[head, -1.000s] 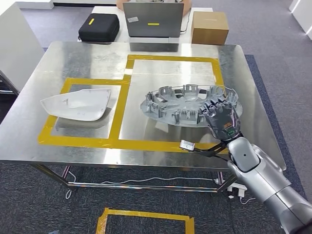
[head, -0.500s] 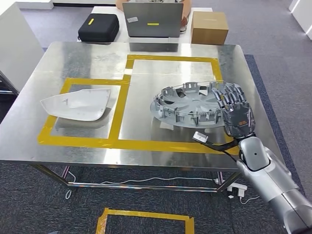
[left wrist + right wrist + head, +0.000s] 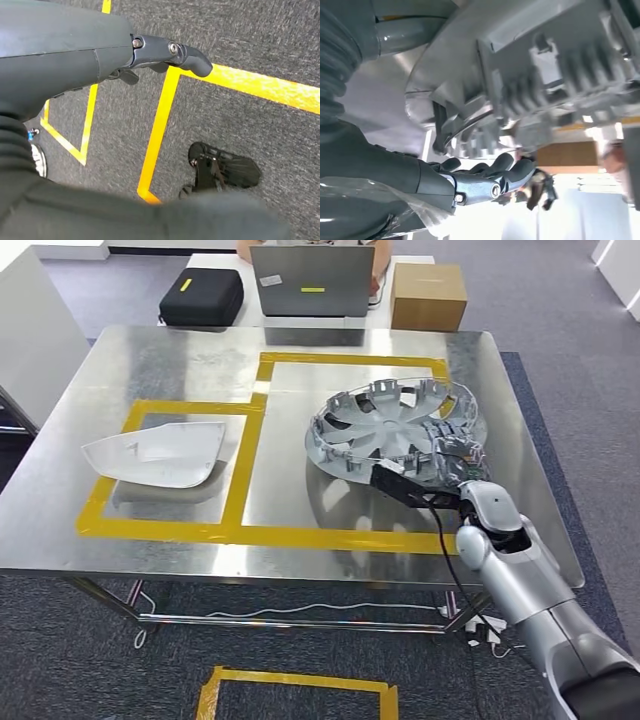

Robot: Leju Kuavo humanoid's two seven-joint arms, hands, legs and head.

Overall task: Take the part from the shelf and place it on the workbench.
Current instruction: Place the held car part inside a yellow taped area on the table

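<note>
Hubcap (image 3: 392, 430), a grey round wheel-cover part with its ribbed inner side facing up, is sitting tilted over the desk (image 3: 151, 360) inside the larger yellow tape rectangle (image 3: 355, 360): its near-left edge is resting on or just above the metal top, and its far-right edge is lifted. The right robot hand (image 3: 449, 462) is gripping the hubcap at its near-right rim, with fingers over the top of the edge; in the right wrist view the dark fingers (image 3: 497, 172) are reaching over the moulded clips of the part (image 3: 546, 65). A black cable is running from the wrist over the near edge of the desk.

The left robot hand (image 3: 166, 52) is hanging at the robot's side above grey carpet marked with yellow tape lines (image 3: 158, 125). The grey thumb is extending straight and the hand is holding nothing; how far its other fingers are spread cannot be told.

A white mirror housing (image 3: 158, 455) is lying in the smaller taped rectangle on the left part of the desk, well apart from the hubcap. Beyond the desk, a black case (image 3: 202, 295), a laptop (image 3: 313, 280) and a cardboard box (image 3: 429, 295) are sitting on a second table.
</note>
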